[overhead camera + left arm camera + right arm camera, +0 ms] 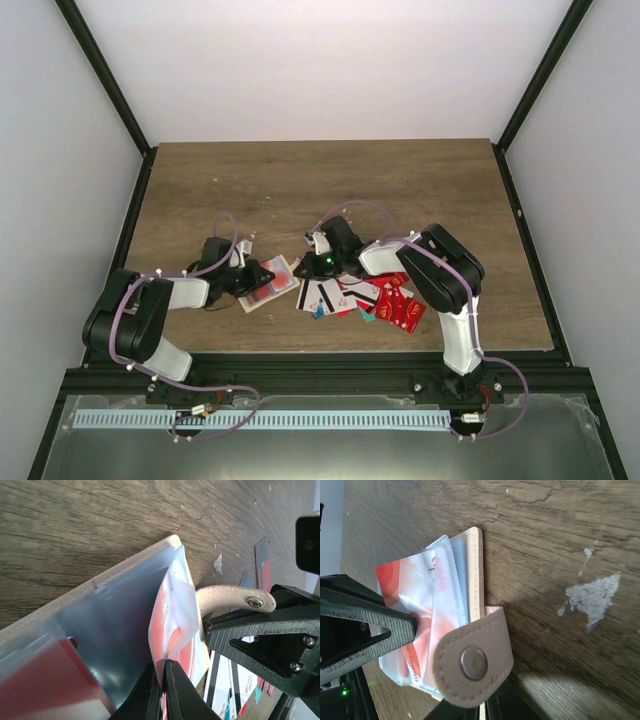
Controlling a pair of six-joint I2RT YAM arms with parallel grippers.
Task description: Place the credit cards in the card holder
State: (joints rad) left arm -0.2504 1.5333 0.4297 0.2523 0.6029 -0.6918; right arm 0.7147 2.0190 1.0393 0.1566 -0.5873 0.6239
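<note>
**Holder** (284, 268): tan, leather-like, with stitched edges. It lies open on the bench (320, 180) towards the front, just left of the loose cards (385, 300) and between the two arms' jaws. Its round-ended tab (485, 645) curls upward and carries a round metal snap (473, 663). Inside are clear, glossy plastic sleeves (120, 620). A red-and-white card (405, 580) lies among them, partly covered by one.

**Left jaws:** clenched on the holder at the free edge of a sleeve, which bows away from the others.

**Right jaws:** clenched on the holder's edge at the root of the tab.

**Loose cards:** thin, flat rectangles overlapping in a low heap. They are mostly red, some are white with black stripes, and a little teal shows.

**Bench:** brown wood grain, matt, with a pale scuff (592, 597) beside the holder.
</note>
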